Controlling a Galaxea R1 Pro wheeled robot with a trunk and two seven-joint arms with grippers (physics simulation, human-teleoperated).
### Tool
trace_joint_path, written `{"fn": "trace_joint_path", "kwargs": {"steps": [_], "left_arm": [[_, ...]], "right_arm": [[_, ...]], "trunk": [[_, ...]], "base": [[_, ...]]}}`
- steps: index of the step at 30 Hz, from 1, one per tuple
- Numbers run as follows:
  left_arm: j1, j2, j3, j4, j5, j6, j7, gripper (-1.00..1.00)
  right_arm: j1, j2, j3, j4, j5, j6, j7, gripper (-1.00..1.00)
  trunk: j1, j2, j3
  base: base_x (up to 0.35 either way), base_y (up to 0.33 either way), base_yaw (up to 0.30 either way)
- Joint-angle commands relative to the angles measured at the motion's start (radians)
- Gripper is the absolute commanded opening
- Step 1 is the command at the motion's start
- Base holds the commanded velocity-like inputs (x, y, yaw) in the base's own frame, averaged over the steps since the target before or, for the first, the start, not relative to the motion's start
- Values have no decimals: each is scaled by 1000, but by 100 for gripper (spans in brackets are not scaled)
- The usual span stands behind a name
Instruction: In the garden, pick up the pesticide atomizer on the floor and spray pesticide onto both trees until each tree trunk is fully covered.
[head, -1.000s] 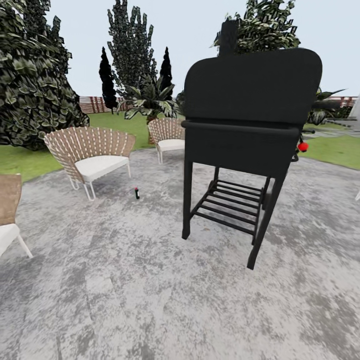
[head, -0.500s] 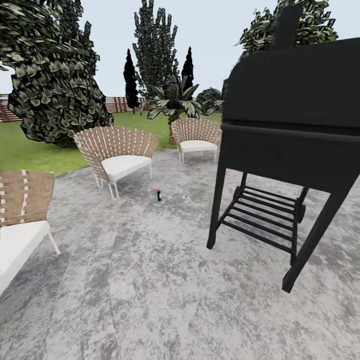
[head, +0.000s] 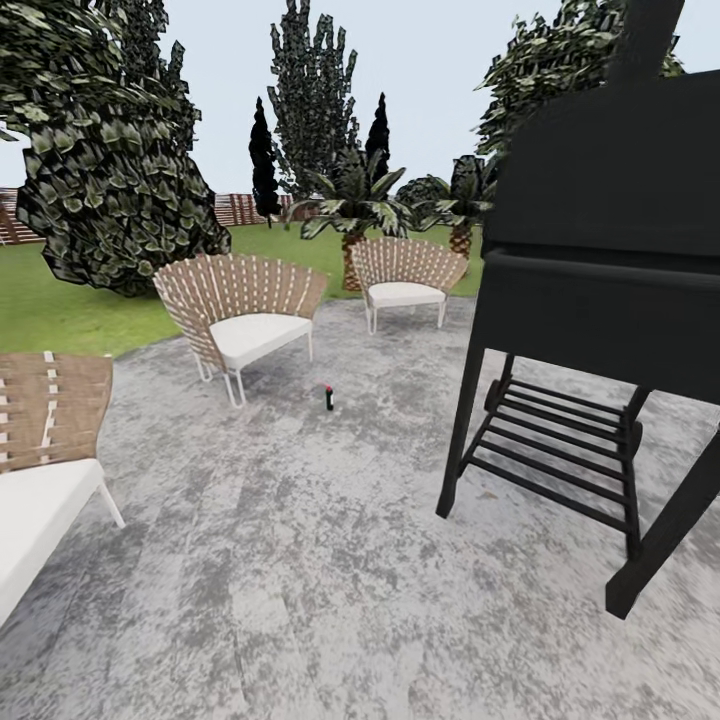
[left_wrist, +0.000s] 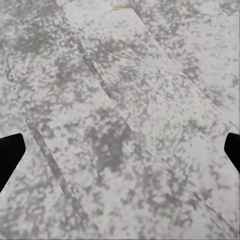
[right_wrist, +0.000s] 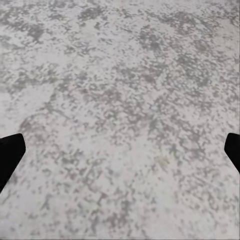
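The pesticide atomizer (head: 328, 397), a small dark bottle with a red top, stands upright on the grey stone paving (head: 300, 560) between the wicker chairs and the grill, some way ahead of me. Green lawn (head: 60, 310) and a brown slat fence (head: 235, 209) lie beyond. A leafy crown (head: 545, 75) rises behind the grill, and its trunk is hidden. Two short palm trunks are in view. My left gripper (left_wrist: 120, 150) hangs open over bare paving, its black fingertips (left_wrist: 10, 155) far apart. My right gripper (right_wrist: 120, 150) is open too, above mottled stone, with nothing between its fingertips (right_wrist: 11, 150).
A tall black grill (head: 600, 300) on legs stands close at the right. Two wicker chairs (head: 245, 310) (head: 405, 275) sit beyond the atomizer, a third (head: 40, 450) at the near left. A bushy tree (head: 110, 150), dark conifers (head: 263, 160) and short palms (head: 355, 215) edge the lawn.
The camera has turned and moved forward: the whole view shifted, the grill now sits nearer and further right, and the atomizer appears slightly closer. Nothing in the scene itself moved.
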Motion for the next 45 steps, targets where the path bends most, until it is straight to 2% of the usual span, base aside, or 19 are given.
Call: {"fn": "trace_joint_path", "kwargs": {"steps": [1, 20, 45], "left_arm": [[-1, 0, 0, 1, 0, -3, 2, 100], [-1, 0, 0, 1, 0, -3, 1, 100], [-1, 0, 0, 1, 0, -3, 1, 100]], "right_arm": [[0, 0, 0, 0, 0, -3, 0, 100], [0, 0, 5, 1, 1, -3, 2, 100], [0, 0, 5, 1, 2, -3, 2, 100]], "trunk": [[0, 0, -1], [0, 0, -1], [0, 0, -1]], "base": [[243, 205, 0], [255, 189, 0], [288, 89, 0]]}}
